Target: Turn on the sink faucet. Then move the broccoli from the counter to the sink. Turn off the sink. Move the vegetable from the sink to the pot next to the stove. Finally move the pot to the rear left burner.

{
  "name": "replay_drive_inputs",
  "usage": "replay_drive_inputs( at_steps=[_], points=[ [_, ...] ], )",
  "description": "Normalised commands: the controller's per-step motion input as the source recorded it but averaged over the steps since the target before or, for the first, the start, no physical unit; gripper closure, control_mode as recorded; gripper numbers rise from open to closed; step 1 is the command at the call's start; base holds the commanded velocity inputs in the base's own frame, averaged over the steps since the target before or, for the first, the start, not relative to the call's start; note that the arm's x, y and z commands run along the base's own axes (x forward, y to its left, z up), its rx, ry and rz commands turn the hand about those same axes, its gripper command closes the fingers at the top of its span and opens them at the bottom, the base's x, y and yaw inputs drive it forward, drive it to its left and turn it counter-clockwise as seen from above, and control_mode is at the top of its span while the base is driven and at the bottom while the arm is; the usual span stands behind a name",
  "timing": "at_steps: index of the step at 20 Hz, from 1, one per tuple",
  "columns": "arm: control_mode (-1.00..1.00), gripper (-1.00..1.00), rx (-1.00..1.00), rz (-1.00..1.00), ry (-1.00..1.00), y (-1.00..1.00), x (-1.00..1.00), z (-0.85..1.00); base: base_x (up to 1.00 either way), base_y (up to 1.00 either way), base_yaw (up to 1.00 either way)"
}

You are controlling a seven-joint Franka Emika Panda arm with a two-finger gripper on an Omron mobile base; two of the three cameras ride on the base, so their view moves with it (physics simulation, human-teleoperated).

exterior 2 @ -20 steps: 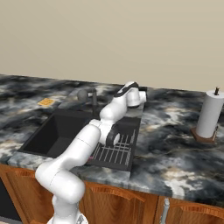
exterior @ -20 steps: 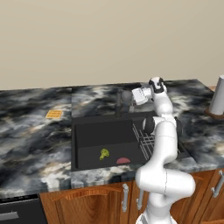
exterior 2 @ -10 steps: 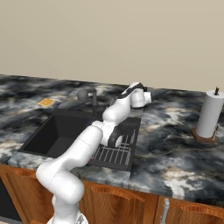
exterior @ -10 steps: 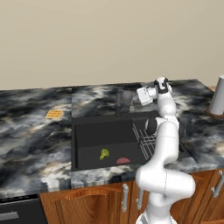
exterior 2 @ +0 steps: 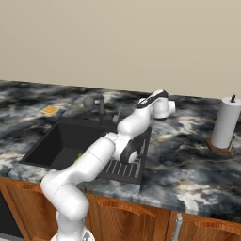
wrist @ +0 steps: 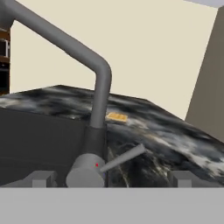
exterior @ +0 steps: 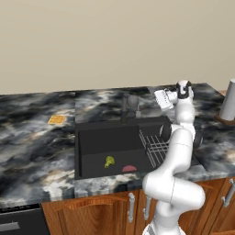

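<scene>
No brand, label or writing can be read on anything here. The surface is a stone counter marbled in black, grey and white, set over brown wooden cabinets with pale metal handles, and behind it runs a plain beige wall.

Sunk into the slab is the large black rectangular sink basin. Inside it, near the front wall, lies the small green broccoli floret with a yellow-green stalk, with a small pinkish-red rounded object just beside it to the right. A grey wire rack fills the basin's right end.

The dark grey faucet post with its rounded head stands on the counter at the basin's back edge. From the hand camera its bent spout rises close ahead, with a rounded grey base bearing a red dot and a thin grey lever slanting up to the right.

The white two-finger gripper hangs in the air to the right of the faucet, apart from it and level with its head. Its fingertips sit wide apart at either side of the hand view, with nothing between them.

A flat orange waffle-like square lies on the counter left of the sink. A white paper towel roll on a brown wooden stand stands well to the right.
</scene>
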Motion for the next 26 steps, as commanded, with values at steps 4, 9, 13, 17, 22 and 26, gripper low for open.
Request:
replay_drive_inputs(
  at_steps=[4, 9, 13, 17, 22, 26],
  points=[
    [-1.0, -1.0, 0.0, -0.07, -0.11, 0.14, -0.63, 0.57, 0.0, 0.0, 0.0],
    [-1.0, -1.0, 0.0, -0.09, -0.04, 0.21, -0.59, 0.55, 0.0, 0.0, 0.0],
    [-1.0, -1.0, -0.04, -0.08, -0.02, 0.39, -0.44, 0.18, 0.0, 0.0, 0.0],
    [-1.0, -1.0, 0.01, -0.16, -0.01, 0.41, -0.59, 0.0, 0.0, 0.0, 0.0],
    [-1.0, -1.0, 0.07, -0.2, 0.07, 0.36, -0.74, 0.02, 0.0, 0.0, 0.0],
    [-1.0, -1.0, 0.01, -0.12, 0.01, 0.26, -0.83, 0.15, 0.0, 0.0, 0.0]
  ],
)
